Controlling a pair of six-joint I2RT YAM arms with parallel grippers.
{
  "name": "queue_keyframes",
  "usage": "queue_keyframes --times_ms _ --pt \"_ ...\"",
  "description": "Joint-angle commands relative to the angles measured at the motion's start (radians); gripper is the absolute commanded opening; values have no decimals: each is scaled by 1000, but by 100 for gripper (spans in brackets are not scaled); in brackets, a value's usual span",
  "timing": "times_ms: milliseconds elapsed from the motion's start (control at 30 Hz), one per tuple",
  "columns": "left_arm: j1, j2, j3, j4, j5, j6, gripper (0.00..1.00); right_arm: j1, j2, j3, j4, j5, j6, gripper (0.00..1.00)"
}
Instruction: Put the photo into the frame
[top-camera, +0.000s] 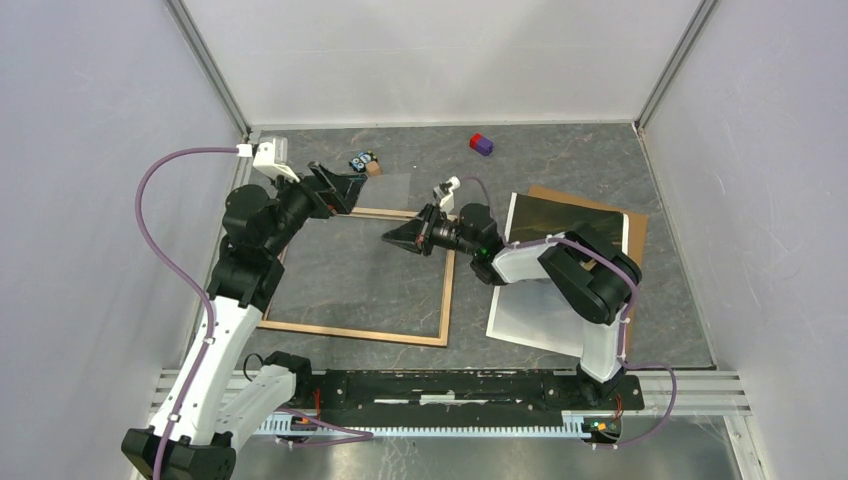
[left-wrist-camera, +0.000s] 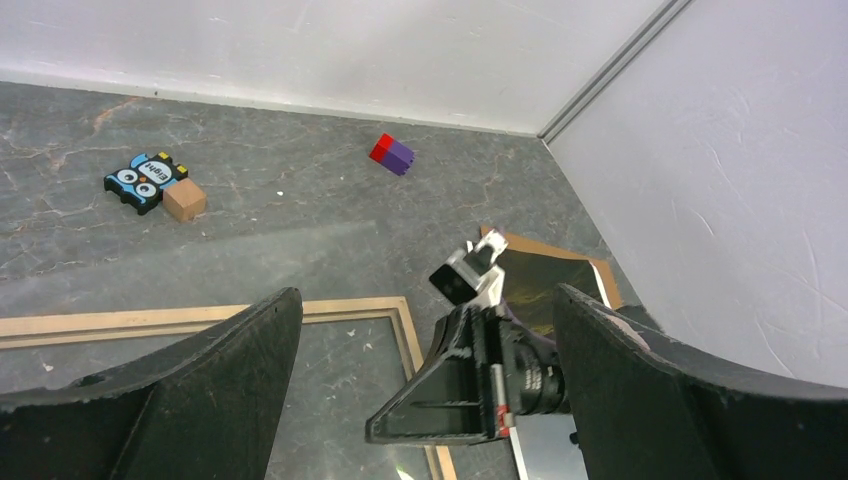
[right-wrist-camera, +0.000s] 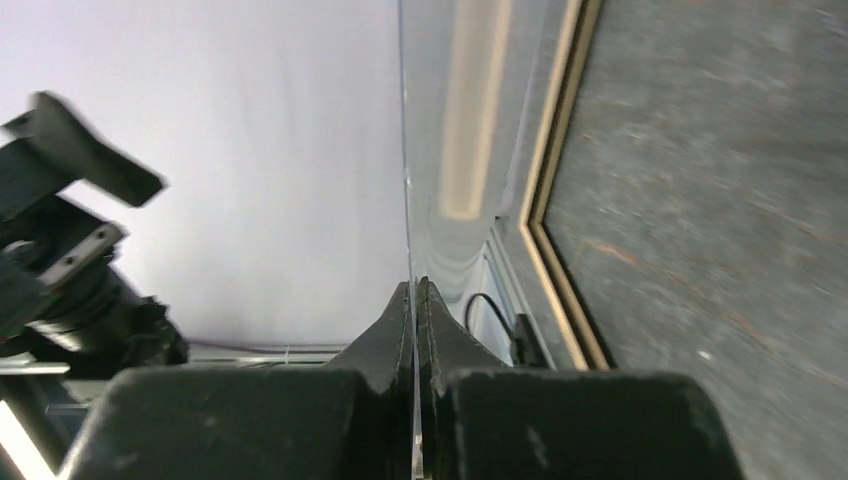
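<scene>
We overlook the whole surface (top-camera: 560, 160) from high above its near edge, our lower left wrist view shares the frame (left-wrist-camera: 200, 318) and right gripper (left-wrist-camera: 380, 428), and our right wrist view runs close along a clear sheet (right-wrist-camera: 450, 120).

**Odds and ends on the grey tabletop**

A small red-and-purple block (top-camera: 481, 144) lies near the far wall on the dark, marbled tabletop (top-camera: 570, 160). Well to its left and slightly nearer sits a blue-and-black owl-printed tile (top-camera: 360, 159), with a little brown wooden cube (top-camera: 374, 168) touching the tile's right side. Nearer than the block and just left of it, a clear pane (top-camera: 390, 190) shows as a paler, faintly reflective patch. To the block's right and nearer lies a plain brown backing board (top-camera: 637, 240), only its edges showing. White walls (top-camera: 440, 60) enclose everything.
</scene>
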Motion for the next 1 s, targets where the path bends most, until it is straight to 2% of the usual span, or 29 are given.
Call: queue_keyframes --times_ms 0,533,967 --pt "4 14 11 29 5 -8 100 4 32 -53 123 30 1 0" --pt "4 49 2 45 27 -27 100 -32 -4 -266 176 38 -48 0" --pt "4 53 -2 50 30 -34 100 -38 -22 -317 172 38 -72 0"
